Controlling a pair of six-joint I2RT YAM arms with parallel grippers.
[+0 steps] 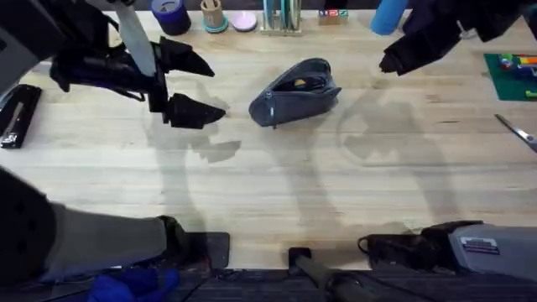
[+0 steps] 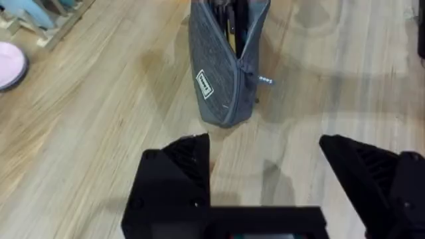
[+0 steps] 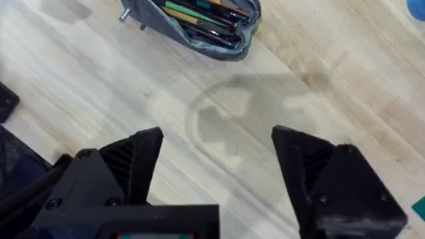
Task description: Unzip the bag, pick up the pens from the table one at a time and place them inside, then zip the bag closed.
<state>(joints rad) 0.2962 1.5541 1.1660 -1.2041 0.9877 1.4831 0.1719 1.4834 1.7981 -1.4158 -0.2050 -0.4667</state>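
Note:
The grey-blue bag [image 1: 295, 92] lies in the middle of the table [image 1: 268, 189] with its zipper open. Several pens [image 3: 206, 16] lie inside the bag [image 3: 199, 26]; the left wrist view shows them through the gap in the bag [image 2: 219, 73]. My left gripper [image 1: 205, 86] hovers just left of the bag, open and holding nothing, its fingers spread wide [image 2: 265, 172]. My right gripper [image 1: 390, 60] hangs to the right of the bag and farther back, also open and holding nothing [image 3: 216, 166]. No pen lies loose on the wood.
Along the back edge stand a dark blue cup [image 1: 172, 15], a wooden cup [image 1: 212, 15], a pink dish [image 1: 243, 21] and a blue cylinder [image 1: 388, 15]. Silver scissors [image 1: 516, 130] and a green mat [image 1: 512, 75] lie at the right; a black stapler [image 1: 18, 113] lies far left.

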